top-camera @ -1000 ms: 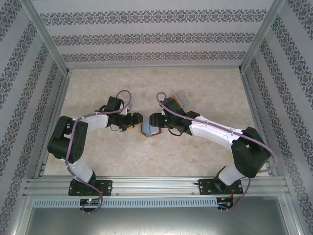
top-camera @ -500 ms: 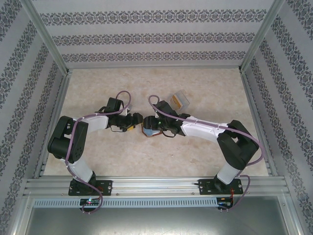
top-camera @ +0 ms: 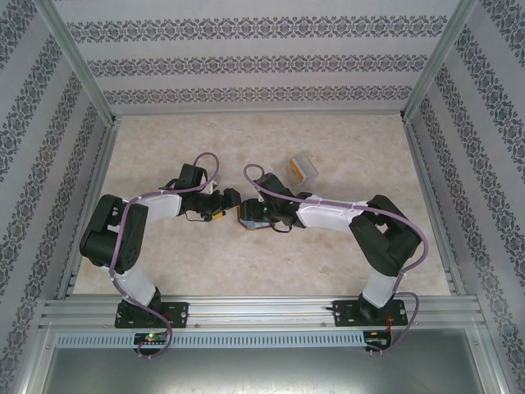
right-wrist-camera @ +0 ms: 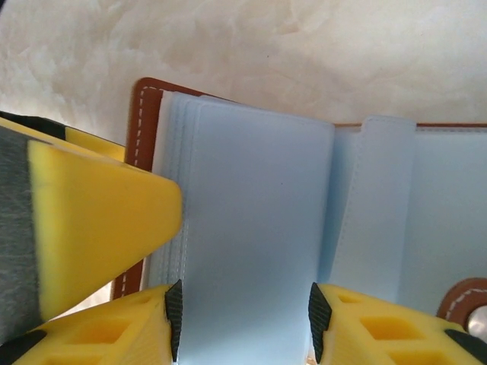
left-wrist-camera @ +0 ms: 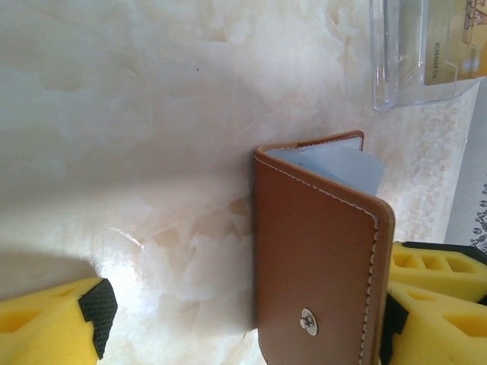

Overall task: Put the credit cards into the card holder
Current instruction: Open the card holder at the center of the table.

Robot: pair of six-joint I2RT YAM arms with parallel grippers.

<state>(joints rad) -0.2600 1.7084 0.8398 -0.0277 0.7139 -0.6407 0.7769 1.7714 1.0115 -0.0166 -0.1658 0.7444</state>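
Left pincer: its yellow foam fingers stand wide apart and grip nothing.
Card holder: the small reddish-brown stitched leather card holder stands on edge between the left pincer's fingers. It is close against one finger and well apart from the other, with its tiny metal snap stud low on the outer face.
Right pincer: its fingers are about half apart and point into the opened card holder from the side opposite the left pincer.
Between its pads: a pale blue-grey flat panel on the inside. I cannot tell whether this is a sleeve or a pale card, or whether the pads pinch it.
Beyond both pincers: a clear plastic box sits well apart from them on the beige marbled table, with an orange-tan flat credit card inside it.
Done, by my reckoning: the card holder is upright and spread open, ready to receive a card.
Left to do: no orange card shows in the card holder, so at least the one in the box has to be fetched and slid in. The job looks well short of finished.
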